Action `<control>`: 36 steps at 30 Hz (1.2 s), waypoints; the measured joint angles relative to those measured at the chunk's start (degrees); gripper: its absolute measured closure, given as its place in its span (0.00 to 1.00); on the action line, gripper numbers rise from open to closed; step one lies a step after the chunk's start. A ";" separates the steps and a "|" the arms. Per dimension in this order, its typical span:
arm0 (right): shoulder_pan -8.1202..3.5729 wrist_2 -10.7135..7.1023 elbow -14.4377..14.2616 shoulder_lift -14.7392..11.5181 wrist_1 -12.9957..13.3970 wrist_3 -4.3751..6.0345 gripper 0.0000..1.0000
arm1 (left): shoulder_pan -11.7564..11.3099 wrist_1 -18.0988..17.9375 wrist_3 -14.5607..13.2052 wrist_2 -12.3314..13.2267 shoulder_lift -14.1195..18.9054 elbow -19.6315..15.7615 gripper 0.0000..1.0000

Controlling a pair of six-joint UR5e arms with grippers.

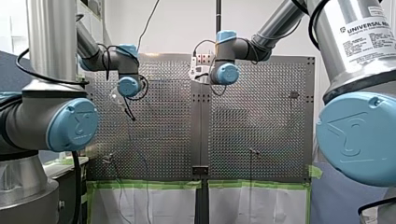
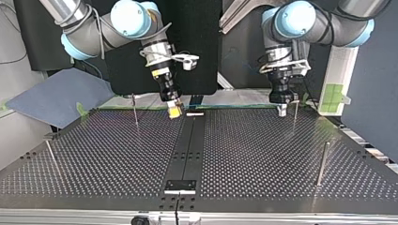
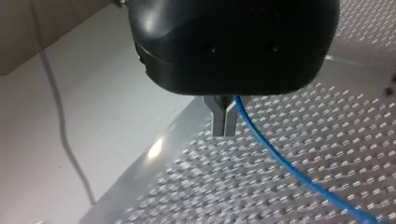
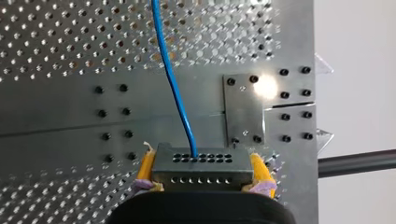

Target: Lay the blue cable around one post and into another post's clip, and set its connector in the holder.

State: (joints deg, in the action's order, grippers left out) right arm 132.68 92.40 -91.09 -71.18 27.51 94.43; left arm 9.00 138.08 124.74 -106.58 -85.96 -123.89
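On our right arm point(image 1: 348, 51) we read one white label point(image 1: 367, 29) — "UNIVERSAL", the next word cut off; its smaller lines are too fine to read.

Table point(image 1: 159, 140): perforated metal, split by a dark centre strip point(image 1: 201, 130).
Left arm point(image 1: 128, 86): enters from the left, wrist above the table's left half.
Right arm point(image 1: 227, 73): enters from the upper right, wrist just right of the strip.
Posts: lower left point(image 1: 108, 159), upper left, lower right point(image 1: 252, 151), upper right point(image 1: 293, 95).
Tape point(image 1: 149, 184): green, along the bottom edge.
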 joint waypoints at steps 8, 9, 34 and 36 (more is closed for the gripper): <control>0.84 -0.53 2.34 0.01 0.02 -0.42 1.00 | -3.37 4.69 0.39 0.42 4.68 2.18 0.98; 0.95 -0.56 2.84 0.01 -0.21 -0.46 1.00 | -3.46 5.22 0.36 0.29 5.23 2.48 0.98; 5.40 -3.33 15.70 1.87 -8.99 -0.87 1.00 | -6.15 9.90 0.76 0.64 12.91 8.84 0.98; 5.77 -3.22 16.86 2.65 -9.90 -0.94 1.00 | -6.52 9.92 0.88 1.15 11.86 9.62 0.98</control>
State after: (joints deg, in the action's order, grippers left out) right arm 138.44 89.18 -74.23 -68.53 17.61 93.49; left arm 2.49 148.01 125.61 -105.44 -74.10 -114.27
